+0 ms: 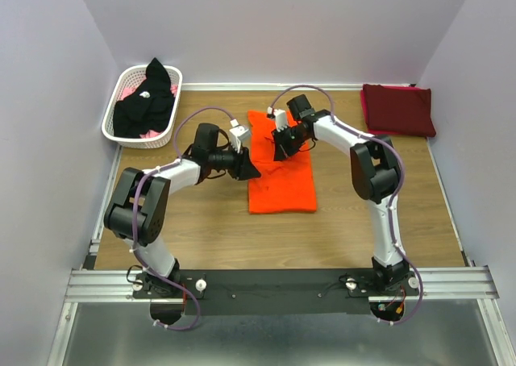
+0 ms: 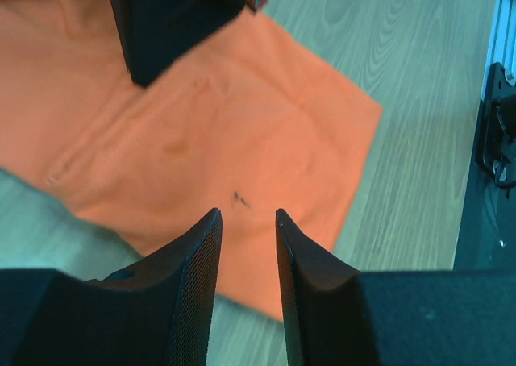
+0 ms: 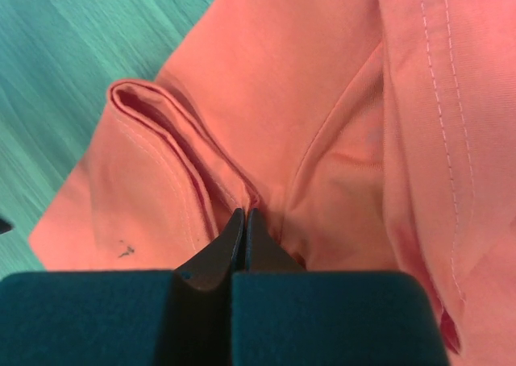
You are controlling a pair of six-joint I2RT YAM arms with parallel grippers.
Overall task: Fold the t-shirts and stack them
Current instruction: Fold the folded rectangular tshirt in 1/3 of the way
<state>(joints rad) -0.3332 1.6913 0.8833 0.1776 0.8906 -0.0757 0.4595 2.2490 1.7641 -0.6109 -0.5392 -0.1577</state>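
Light wooden tabletop [image 1: 201,229]; spread flat near the middle, a folded orange t-shirt [image 1: 282,185]; in the far right corner, a folded maroon t-shirt [image 1: 397,110]; in the far left corner, well apart from both, a white slotted basket [image 1: 139,141].

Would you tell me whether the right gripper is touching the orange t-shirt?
Touching. The right wrist view shows the right gripper shut, its tips pinching a raised fold of the orange t-shirt.

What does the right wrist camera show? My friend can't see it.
The right gripper is pinched shut on a folded edge of the orange t-shirt. The shirt fills most of the picture, with a strip of table at the left.
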